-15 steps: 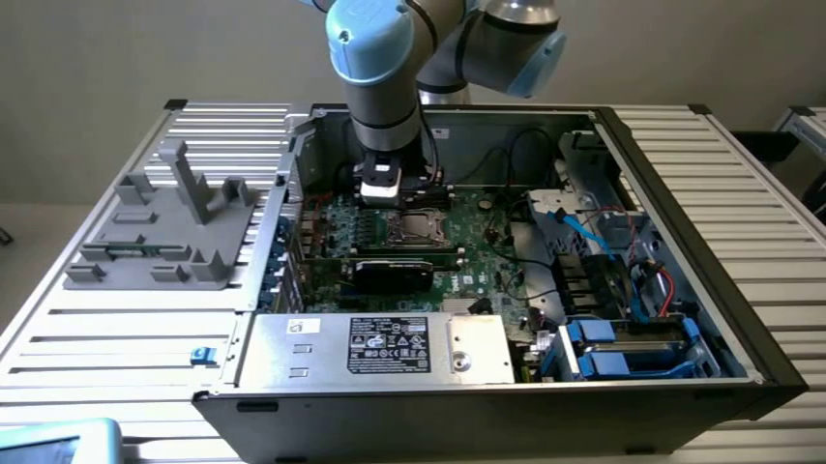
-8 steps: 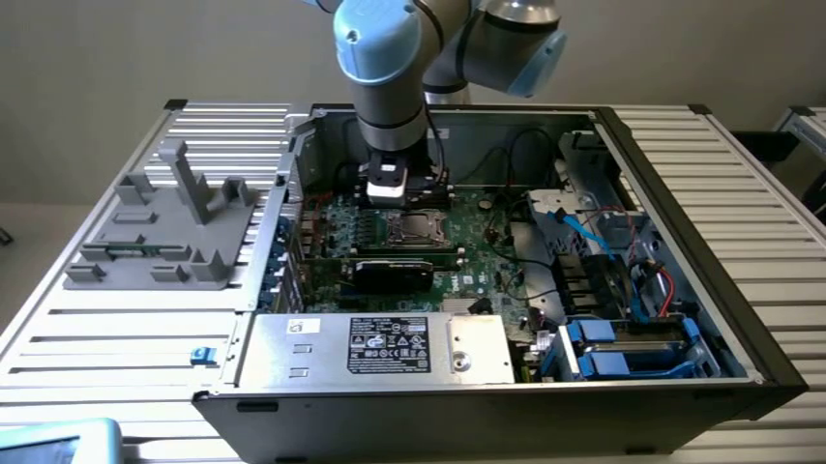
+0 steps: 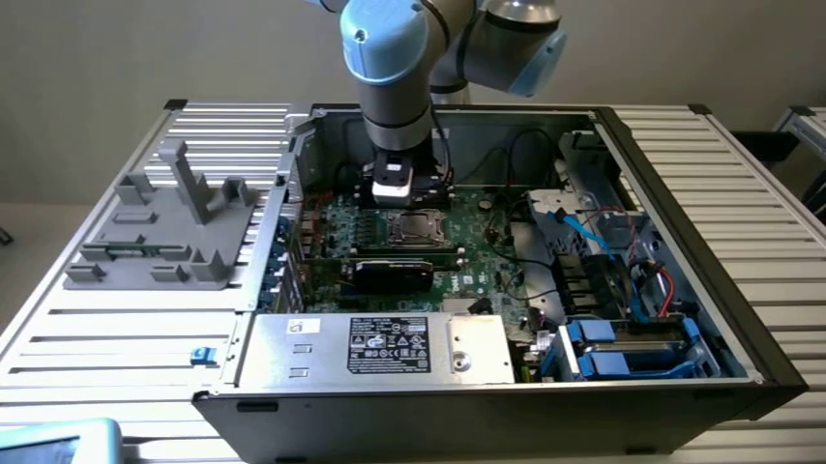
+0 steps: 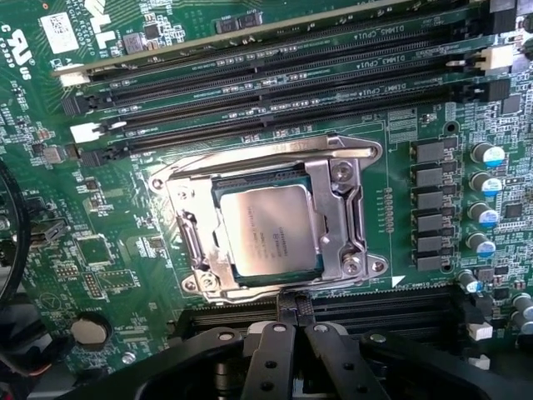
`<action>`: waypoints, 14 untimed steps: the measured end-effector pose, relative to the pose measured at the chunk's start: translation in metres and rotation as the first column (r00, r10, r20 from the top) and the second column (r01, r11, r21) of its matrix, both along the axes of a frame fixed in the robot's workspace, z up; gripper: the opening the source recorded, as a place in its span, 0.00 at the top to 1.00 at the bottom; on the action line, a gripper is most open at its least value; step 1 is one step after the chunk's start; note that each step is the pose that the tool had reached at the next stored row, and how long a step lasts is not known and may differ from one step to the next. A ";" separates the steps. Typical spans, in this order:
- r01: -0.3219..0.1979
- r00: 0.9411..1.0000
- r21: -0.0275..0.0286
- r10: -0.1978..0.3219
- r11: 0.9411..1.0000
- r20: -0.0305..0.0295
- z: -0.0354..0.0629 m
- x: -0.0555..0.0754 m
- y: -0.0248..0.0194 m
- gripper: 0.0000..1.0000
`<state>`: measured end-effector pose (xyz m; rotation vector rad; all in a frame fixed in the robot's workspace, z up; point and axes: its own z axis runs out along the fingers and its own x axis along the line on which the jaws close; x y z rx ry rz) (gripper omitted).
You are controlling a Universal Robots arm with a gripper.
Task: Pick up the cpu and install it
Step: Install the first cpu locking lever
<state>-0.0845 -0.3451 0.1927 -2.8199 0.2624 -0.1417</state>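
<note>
The cpu (image 4: 271, 229), a flat square chip with a shiny silver-grey top, lies inside the metal-framed socket (image 4: 346, 212) on the green motherboard (image 4: 108, 250). In the exterior view the same socket with the cpu (image 3: 415, 229) sits near the middle of the open computer case. My gripper (image 4: 296, 307) hovers just beside the socket's edge, over the memory slots, with its black fingers pressed together and nothing between them. From outside, the gripper (image 3: 394, 201) hangs low over the board just behind the socket.
Rows of memory slots (image 4: 275, 75) run along the far side of the socket. A grey plastic fixture (image 3: 168, 227) stands on the table at the exterior view's left. The power supply (image 3: 374, 346), cables (image 3: 581, 227) and blue drive bays (image 3: 633, 348) crowd the case.
</note>
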 end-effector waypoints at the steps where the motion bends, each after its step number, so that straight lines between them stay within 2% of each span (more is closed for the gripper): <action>1: 0.000 1.000 0.000 0.000 1.000 0.000 0.0000 0.001 0.0000 0.89; 14: 0.000 1.000 0.000 0.000 1.000 0.000 0.0001 0.011 0.0000 0.89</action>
